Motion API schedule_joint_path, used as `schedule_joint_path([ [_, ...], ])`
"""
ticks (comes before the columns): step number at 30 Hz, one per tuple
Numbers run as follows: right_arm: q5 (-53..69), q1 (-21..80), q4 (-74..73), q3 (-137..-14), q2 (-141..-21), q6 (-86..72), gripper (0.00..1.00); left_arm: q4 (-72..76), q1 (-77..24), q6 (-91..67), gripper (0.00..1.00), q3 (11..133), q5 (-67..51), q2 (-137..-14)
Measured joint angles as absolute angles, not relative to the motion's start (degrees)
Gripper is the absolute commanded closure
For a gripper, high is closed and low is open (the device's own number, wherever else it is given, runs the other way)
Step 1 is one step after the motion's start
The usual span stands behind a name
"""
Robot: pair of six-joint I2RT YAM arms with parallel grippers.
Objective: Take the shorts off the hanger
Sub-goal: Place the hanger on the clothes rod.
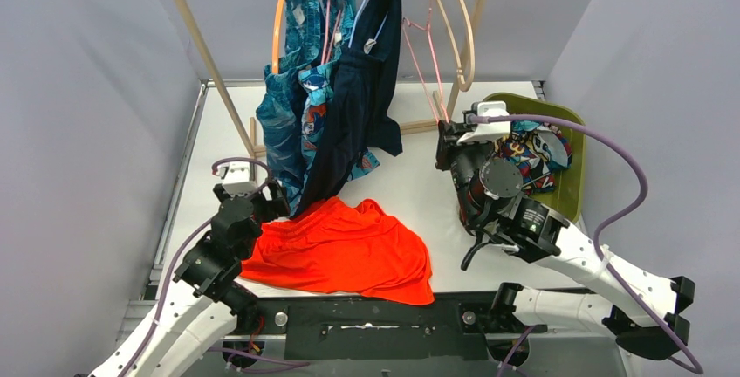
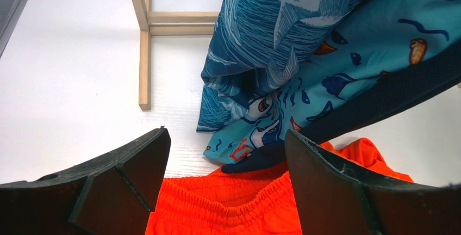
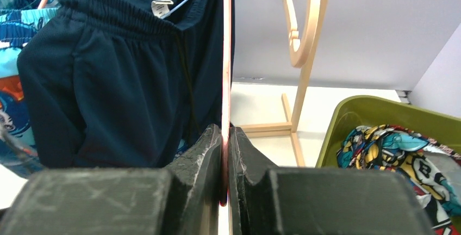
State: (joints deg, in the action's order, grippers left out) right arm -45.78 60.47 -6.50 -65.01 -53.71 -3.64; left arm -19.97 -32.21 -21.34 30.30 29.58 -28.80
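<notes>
While the right jaws clamp the pink hanger (image 3: 225, 82), the left jaws gape empty over the orange-red shorts (image 1: 349, 250) on the counter (image 1: 410, 189).

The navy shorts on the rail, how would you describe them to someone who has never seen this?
Find the wooden rack at the back of the table; three pairs hang from it in a bunch. The navy shorts are the rightmost pair, plain and dark, while the teal sea-animal-print shorts and turquoise cartoon-print shorts beside them are patterned.
</notes>
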Motion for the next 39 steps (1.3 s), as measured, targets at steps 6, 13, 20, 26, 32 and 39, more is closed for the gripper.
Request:
schedule_joint_path([
  [6,-47.6,59.7,-3.5,-69.3,-58.4,1.0,1.0,-19.9,-32.2,-20.8,0.23,30.3,29.8,-30.6],
  [13,-45.1,54.4,-3.1,-76.1,-62.4,2.2,1.0,-19.8,-32.1,-20.5,0.23,30.3,29.8,-30.6],
  [20,-41.0,50.1,-3.1,-80.7,-65.1,1.9,1.0,-19.6,-30.9,-20.5,0.23,30.3,29.3,-30.6],
  [26,-37.3,46.7,-6.4,-88.2,-70.4,0.5,1.0,-19.4,-30.1,-20.4,0.23,30.3,28.2,-31.0],
  [32,-34.0,41.9,-14.5,-92.8,-74.6,-5.4,0.97,-19.3,-29.3,-20.3,0.23,30.3,27.3,-31.3],
  [39,-30.4,40.4,-20.2,-88.7,-73.9,-11.0,0.74,-19.0,-28.6,-20.3,0.23,30.3,26.2,-31.7],
])
